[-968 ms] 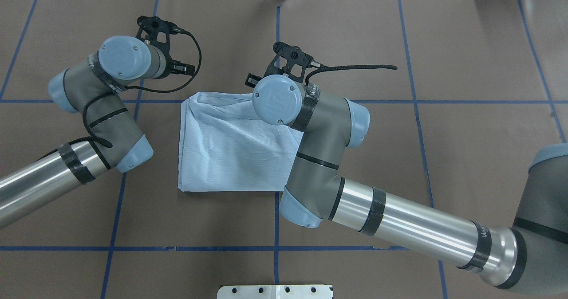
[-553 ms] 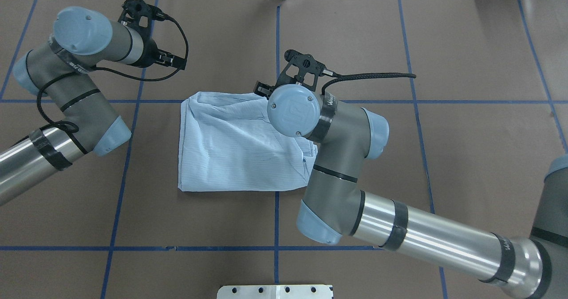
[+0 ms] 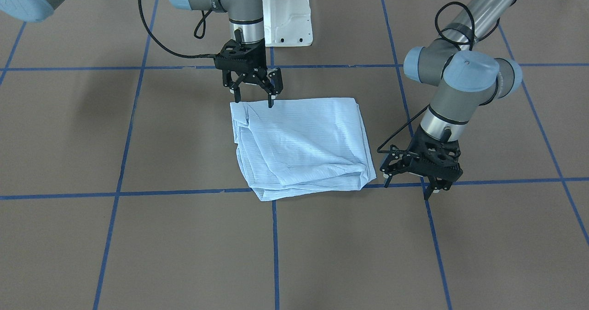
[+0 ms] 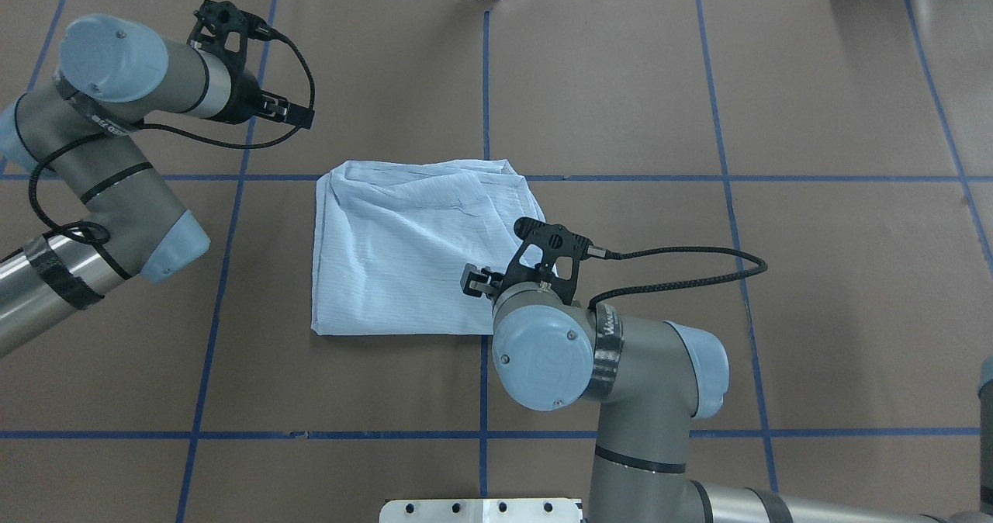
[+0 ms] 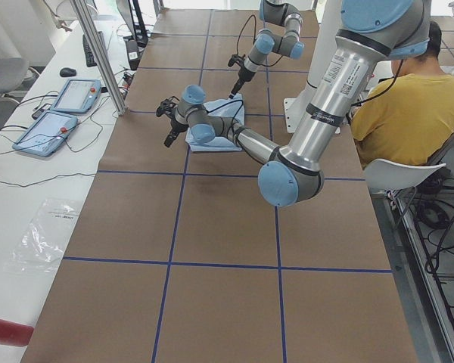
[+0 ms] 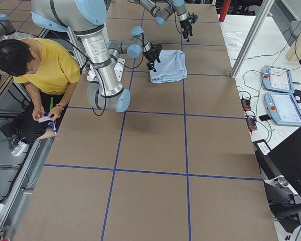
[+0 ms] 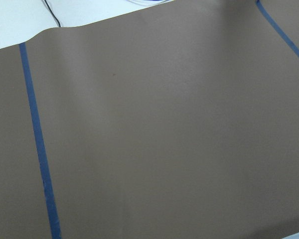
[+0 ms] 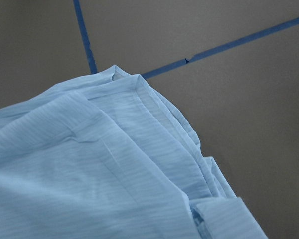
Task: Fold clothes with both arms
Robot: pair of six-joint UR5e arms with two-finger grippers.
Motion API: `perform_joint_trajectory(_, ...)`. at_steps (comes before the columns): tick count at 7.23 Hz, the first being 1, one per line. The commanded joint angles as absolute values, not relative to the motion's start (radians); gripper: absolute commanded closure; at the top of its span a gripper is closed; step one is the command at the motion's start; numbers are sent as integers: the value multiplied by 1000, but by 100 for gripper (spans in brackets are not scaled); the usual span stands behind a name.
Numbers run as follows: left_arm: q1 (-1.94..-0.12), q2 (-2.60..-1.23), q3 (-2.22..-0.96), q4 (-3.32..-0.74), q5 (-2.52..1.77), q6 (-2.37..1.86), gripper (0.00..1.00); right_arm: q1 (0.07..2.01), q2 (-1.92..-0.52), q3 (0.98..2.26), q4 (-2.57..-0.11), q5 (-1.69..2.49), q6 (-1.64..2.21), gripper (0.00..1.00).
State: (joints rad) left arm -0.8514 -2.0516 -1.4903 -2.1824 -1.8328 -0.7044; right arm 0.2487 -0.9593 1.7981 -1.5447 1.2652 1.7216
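The pale-blue striped shirt point(image 4: 403, 251) lies folded into a rough rectangle mid-table; it also shows in the front view point(image 3: 299, 144). My right gripper point(image 3: 253, 101) is open and empty, hovering just over the shirt's corner nearest the robot base. The right wrist view shows the shirt's layered folded corner point(image 8: 114, 174) close below. My left gripper point(image 3: 407, 188) is open and empty, low over bare table beside the shirt's far corner, apart from the cloth. The left wrist view shows mostly brown table point(image 7: 164, 124).
The table is covered in brown paper with a blue tape grid point(image 4: 485, 434). The white pedestal base point(image 3: 285, 20) stands at the robot's edge. A seated person in a yellow shirt point(image 5: 408, 113) is beside the table. Two tablets point(image 5: 60, 106) lie on a side bench.
My right arm has drawn back from the shirt's far edge to its near corner. My left arm has risen a little, still beside the shirt. The shirt lies as before.
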Motion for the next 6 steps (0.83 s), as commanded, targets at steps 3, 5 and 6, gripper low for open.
perform_joint_trajectory(3, -851, -2043, -1491, -2186, -1830, -715, 1, 222, -986, 1663, -1359, 1172, 1665, 0)
perform_joint_trajectory(5, -851, -2043, -1491, -2186, -1830, -716, 1, 222, -986, 1655, -1359, 1172, 1664, 0)
perform_joint_trajectory(6, -851, -2042, -1490, -2186, -1829, -716, 1, 222, -985, 1657, -1359, 1172, 1664, 0)
